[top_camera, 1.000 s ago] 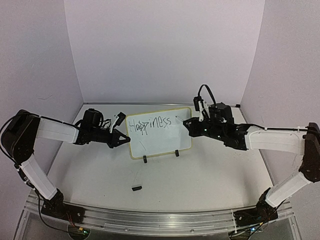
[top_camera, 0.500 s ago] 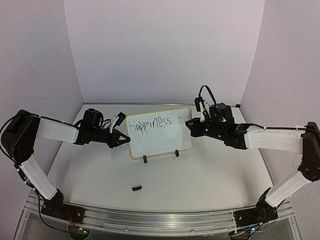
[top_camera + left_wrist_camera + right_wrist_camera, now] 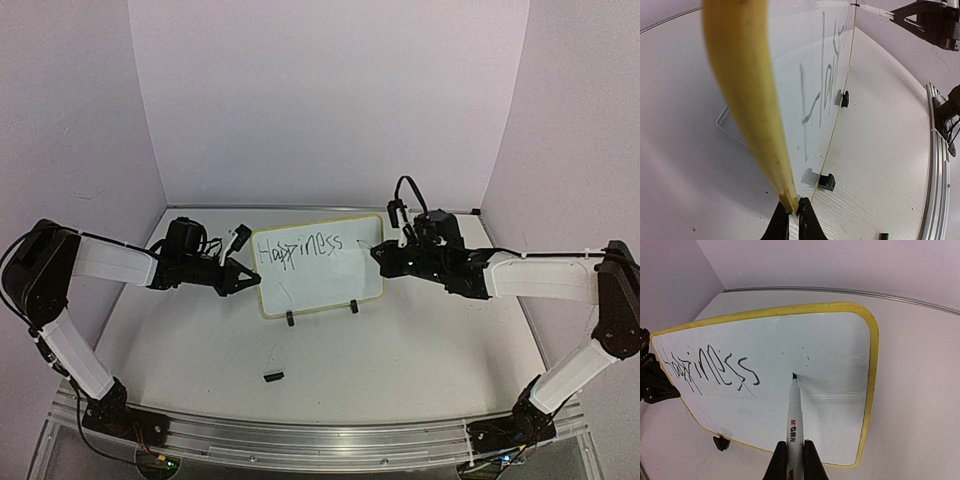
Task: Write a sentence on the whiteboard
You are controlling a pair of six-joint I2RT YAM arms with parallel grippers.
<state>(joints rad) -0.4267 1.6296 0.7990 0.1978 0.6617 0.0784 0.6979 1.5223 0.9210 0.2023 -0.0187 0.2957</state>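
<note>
The whiteboard [image 3: 318, 268] stands upright on two black clip feet at the table's middle back. Only the word "Happiness" [image 3: 298, 252] of the sentence shows, along the board's top. My left gripper [image 3: 240, 277] is shut on the board's left yellow rim [image 3: 745, 100], seen edge-on in the left wrist view. My right gripper [image 3: 383, 254] is shut on a white marker [image 3: 794, 417]. The marker's black tip [image 3: 794, 376] touches or nearly touches the board face [image 3: 830, 365], right of the last "s" [image 3: 747, 376].
A small black marker cap [image 3: 272, 376] lies on the table in front of the board. Lilac walls close in the back and both sides. An aluminium rail [image 3: 320, 435] runs along the near edge.
My right gripper with the marker has shifted slightly down along the board's right part. The left gripper and the board have not moved.
</note>
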